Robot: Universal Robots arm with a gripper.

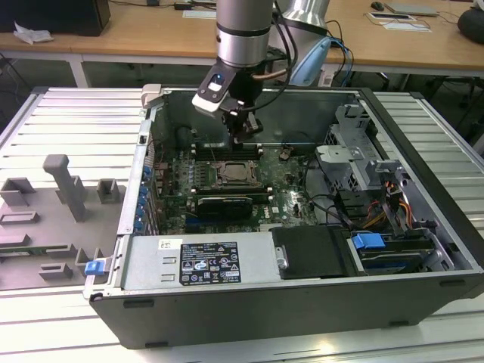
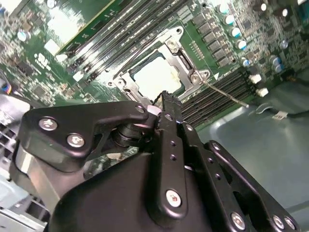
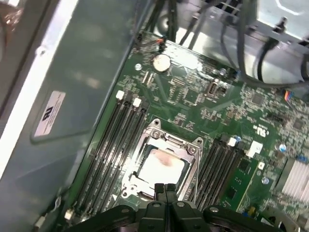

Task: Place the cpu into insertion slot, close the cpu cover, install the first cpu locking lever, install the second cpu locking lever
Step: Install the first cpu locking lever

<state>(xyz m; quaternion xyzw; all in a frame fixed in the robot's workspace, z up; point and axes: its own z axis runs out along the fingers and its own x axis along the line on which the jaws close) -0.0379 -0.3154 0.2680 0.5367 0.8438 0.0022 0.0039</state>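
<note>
Wooden desks (image 1: 151,30) stand behind a ribbed counter (image 1: 68,113) that carries an open case (image 1: 227,318). In the exterior view the arm (image 1: 242,30) reaches down into the case, with its fingers (image 1: 243,130) just above the slot (image 1: 240,174).

In the second wrist view the fingers (image 2: 169,116) are clenched together with nothing between them. Their tip is over the edge of the cpu (image 2: 154,77), which lies in the slot and shows through the cover (image 2: 182,60) window. A thin lever (image 2: 227,94) angles out across the memory slots (image 2: 212,101).

In the first wrist view the clenched fingers (image 3: 161,191) hang beside the cpu (image 3: 161,166), which is framed by the cover (image 3: 192,147).
</note>
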